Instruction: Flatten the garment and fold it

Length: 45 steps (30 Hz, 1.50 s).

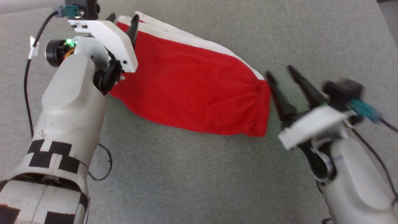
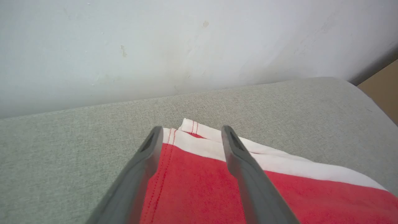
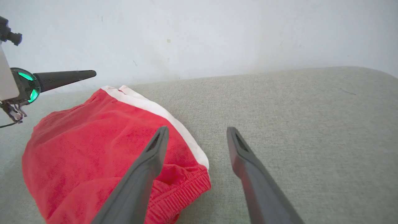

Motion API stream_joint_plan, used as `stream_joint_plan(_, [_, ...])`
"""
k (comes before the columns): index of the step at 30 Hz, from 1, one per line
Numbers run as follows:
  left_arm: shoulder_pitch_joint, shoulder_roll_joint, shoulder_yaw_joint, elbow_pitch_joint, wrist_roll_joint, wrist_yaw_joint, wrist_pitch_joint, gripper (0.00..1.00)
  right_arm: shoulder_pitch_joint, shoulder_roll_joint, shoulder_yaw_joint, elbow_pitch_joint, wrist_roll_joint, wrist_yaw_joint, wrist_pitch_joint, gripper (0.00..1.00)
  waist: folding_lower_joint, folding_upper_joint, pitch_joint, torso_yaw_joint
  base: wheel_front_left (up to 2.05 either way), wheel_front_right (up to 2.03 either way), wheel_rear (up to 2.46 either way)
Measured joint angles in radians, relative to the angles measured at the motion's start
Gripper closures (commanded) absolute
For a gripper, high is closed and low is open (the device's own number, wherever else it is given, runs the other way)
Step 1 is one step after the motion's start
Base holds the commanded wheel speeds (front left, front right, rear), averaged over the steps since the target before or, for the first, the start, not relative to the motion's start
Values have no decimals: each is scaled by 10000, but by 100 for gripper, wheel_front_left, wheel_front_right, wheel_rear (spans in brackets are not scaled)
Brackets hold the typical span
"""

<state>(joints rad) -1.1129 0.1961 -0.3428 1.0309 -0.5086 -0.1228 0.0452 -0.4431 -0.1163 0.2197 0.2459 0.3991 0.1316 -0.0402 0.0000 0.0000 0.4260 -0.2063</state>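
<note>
The garment [image 1: 189, 87], red shorts with a white side stripe, lies folded and fairly flat on the grey cloth surface [image 1: 192, 174], its gathered waistband toward the right. My left gripper [image 1: 122, 18] hovers open over the white-trimmed hem corner [image 2: 189, 137] at the far left end, fingers spread with nothing between them. My right gripper [image 1: 279, 72] stands open just beyond the waistband end [image 3: 183, 186], holding nothing; one finger [image 3: 149, 161] is over the red fabric, the other over bare cloth.
A pale wall [image 2: 186, 46] rises behind the far edge of the surface. The surface's rounded corner [image 2: 357, 90] meets a brown floor strip [image 2: 385, 87]. A black cable [image 1: 28, 87] runs along my left arm.
</note>
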Motion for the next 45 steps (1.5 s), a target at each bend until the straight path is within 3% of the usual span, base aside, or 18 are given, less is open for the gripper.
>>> stream_joint_plan(2, [62,13,-33,-132,-125,-2,-236,0,471,-61,-318,-479,-368,0,-364,0,0,0,-186,120,0,0,0])
stream_joint_plan(5, [375,44,-322,-422,-564,-2,236,0,1247,33,-918,-1223,-865,0,-454,0,-1,0,-511,312,0,0,0])
stream_joint_plan(10, [847,474,-1473,-1367,-1248,-10,2040,0,2369,207,-1373,-2573,-1524,0,35,0,-2,0,-1052,626,0,0,0])
stream_joint_plan(15, [1103,1342,-2360,-1929,-1850,-12,3753,0,2865,326,-1327,-3563,-1756,0,612,0,-4,0,-1388,720,0,0,0])
stream_joint_plan(20, [1244,1918,-2750,-1699,-2029,-12,4592,0,2934,439,-1229,-3954,-1779,0,828,0,-2,1,-1359,462,0,0,0])
stream_joint_plan(26, [1318,1898,-2974,-1302,-2322,-12,4924,0,3031,533,-1166,-3986,-1670,0,825,0,1,0,-987,19,0,0,0])
stream_joint_plan(29, [1166,1983,-3160,-1210,-2495,-10,5593,0,3030,562,-1174,-3883,-1588,0,823,0,-2,0,-814,-187,0,0,0])
stream_joint_plan(30, [1091,2008,-3218,-1223,-2598,-8,5839,49,3031,568,-1187,-3835,-1567,0,826,0,-2,1,-775,-251,0,0,0])
stream_joint_plan(31, [1036,2061,-3264,-1248,-2698,-8,6044,87,3029,571,-1206,-3779,-1492,0,855,0,-3,0,-737,-304,0,0,0])
stream_joint_plan(32, [1011,2102,-3277,-1267,-2842,-6,6207,100,3030,575,-1216,-3701,-1455,0,986,0,-3,0,-705,-343,0,0,0])
stream_joint_plan(37, [1033,2119,-3507,-1586,-3294,-4,6495,100,2998,433,-1049,-3172,-1118,-2,2220,0,0,0,-734,-325,0,0,0])
stream_joint_plan(45, [1484,2090,-3864,-2261,-3678,-6,5760,100,2018,0,-221,-2360,-343,-2,4619,0,2,0,-1013,186,0,0,0])
